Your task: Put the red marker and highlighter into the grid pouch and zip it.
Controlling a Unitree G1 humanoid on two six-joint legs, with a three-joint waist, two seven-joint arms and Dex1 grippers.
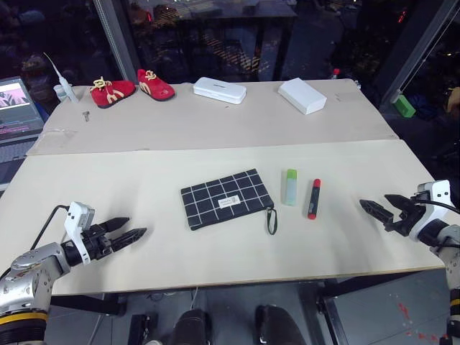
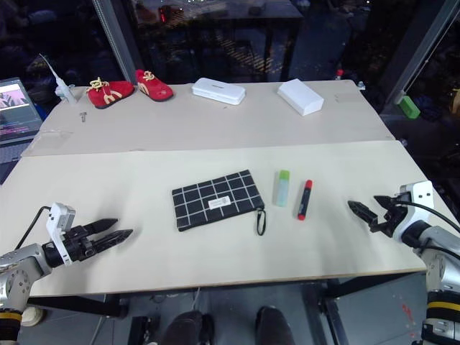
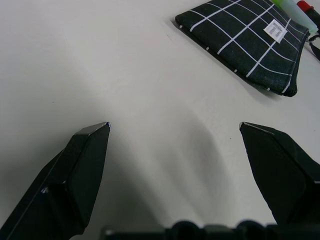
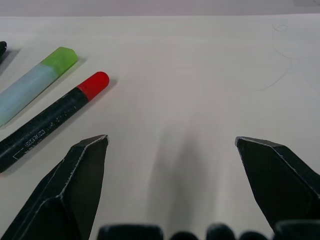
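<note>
The grid pouch (image 1: pixel 226 199) lies flat in the middle of the near table, black with white lines, a white label and a black loop at its right end. Just right of it the highlighter (image 1: pixel 290 187) lies with its green cap pointing away from me. The red marker (image 1: pixel 314 199) lies beside that. My left gripper (image 1: pixel 136 226) hovers open over the table well to the left of the pouch (image 3: pixel 245 42). My right gripper (image 1: pixel 374 200) is open to the right of the marker (image 4: pixel 50 122) and the highlighter (image 4: pixel 35 85). Nothing is between either pair of fingers.
On the far table stand two red shoes (image 1: pixel 111 91), a white case (image 1: pixel 219 90) and a white box (image 1: pixel 302 95). A laptop (image 1: pixel 14 108) sits at the far left. A green block (image 1: pixel 404 106) lies off the table's right. A seam (image 1: pixel 215 149) divides the two boards.
</note>
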